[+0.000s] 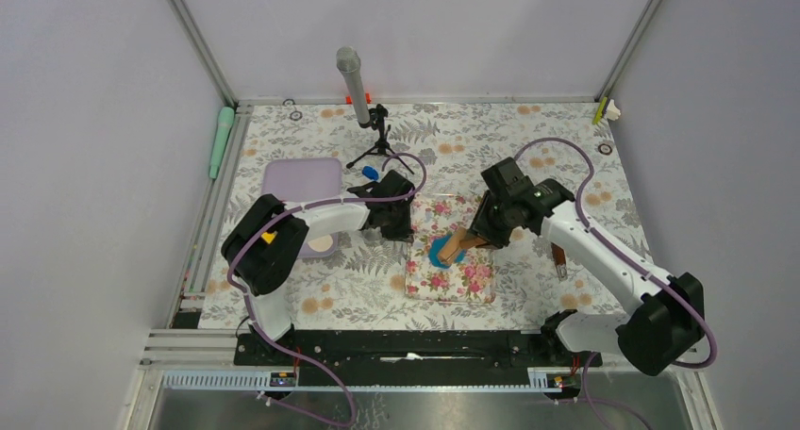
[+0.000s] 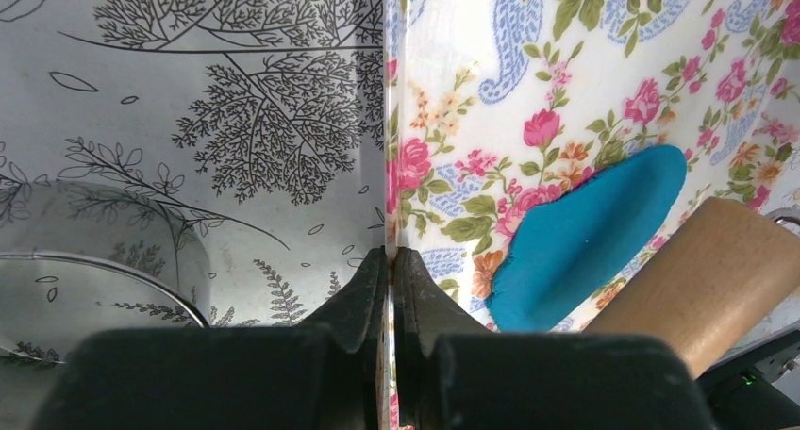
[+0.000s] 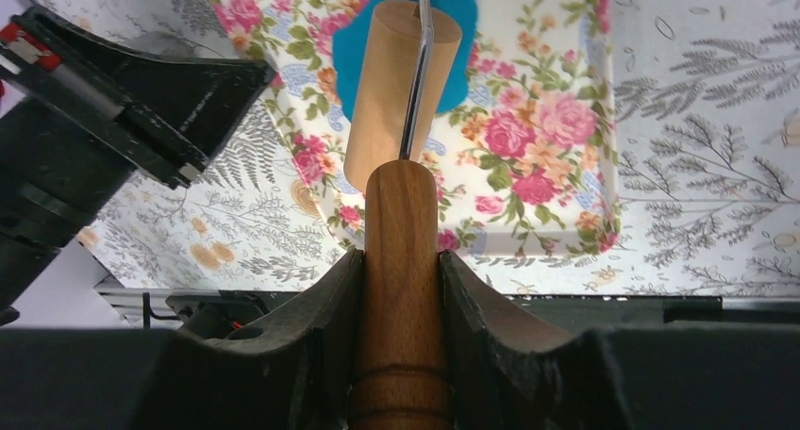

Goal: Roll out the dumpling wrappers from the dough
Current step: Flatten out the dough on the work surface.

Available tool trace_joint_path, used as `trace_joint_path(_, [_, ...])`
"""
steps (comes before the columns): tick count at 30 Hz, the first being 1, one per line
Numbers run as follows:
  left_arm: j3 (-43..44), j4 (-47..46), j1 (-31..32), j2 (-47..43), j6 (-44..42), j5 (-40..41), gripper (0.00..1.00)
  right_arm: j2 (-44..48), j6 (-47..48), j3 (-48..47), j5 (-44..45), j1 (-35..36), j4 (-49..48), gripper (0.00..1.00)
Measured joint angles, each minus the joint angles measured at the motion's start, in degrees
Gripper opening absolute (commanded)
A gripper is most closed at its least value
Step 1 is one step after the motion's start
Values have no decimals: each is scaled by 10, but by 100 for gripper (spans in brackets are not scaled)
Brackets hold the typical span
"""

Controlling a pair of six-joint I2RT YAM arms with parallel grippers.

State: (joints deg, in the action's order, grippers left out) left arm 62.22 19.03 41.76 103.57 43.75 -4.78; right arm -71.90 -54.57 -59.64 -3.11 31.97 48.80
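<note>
Right gripper: clamped on the roller's wooden handle, with the handle seated squarely between the jaws. The drum hangs on its wire bracket straight ahead of the fingertips.

Dough: a flattened blue sheet directly under the drum, just beyond the right fingertips. It lies on the floral mat. From the left gripper it is seen ahead and off to the right, close by but not touching.

Left gripper: jaws together, and the mat's edge runs straight into them. This is judged to be a pinch on the mat to anchor it.

Step in hand is judged to be rolling; the outline is irregular, not yet a clean round.

To do it well:
- Downward load should be kept even across the drum, or one side will thin out first.
- Strokes should run along the line of the handle, away from and back towards the right hand, and be kept short so the drum is not run off the dough's rim.
- Stroke direction should be varied so the sheet spreads round rather than long.
- The left pinch should be held throughout, otherwise the mat is likely to be dragged with the drum.
- Soft clay may stick to the wood, so the drum should be lifted gently at the end of a stroke.
</note>
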Motion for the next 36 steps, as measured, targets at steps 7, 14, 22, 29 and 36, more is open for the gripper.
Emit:
trace_joint_path(7, [0,0,1,0,0,0,0,-54,17,-11,-7,6,-23,0])
trace_joint_path(14, [0,2,1,0,0,1,0,-45,17,14,-18,7,-61,0])
trace_joint_path(22, [0,2,1,0,0,2,0,-73,8,48,-50,7,-164,0])
trace_joint_path(29, [0,2,1,0,0,1,0,-61,7,62,-50,11,-179,0])
trace_joint_path(36, [0,5,2,0,3,-8,0,-32,5,75,-21,31,-162,0])
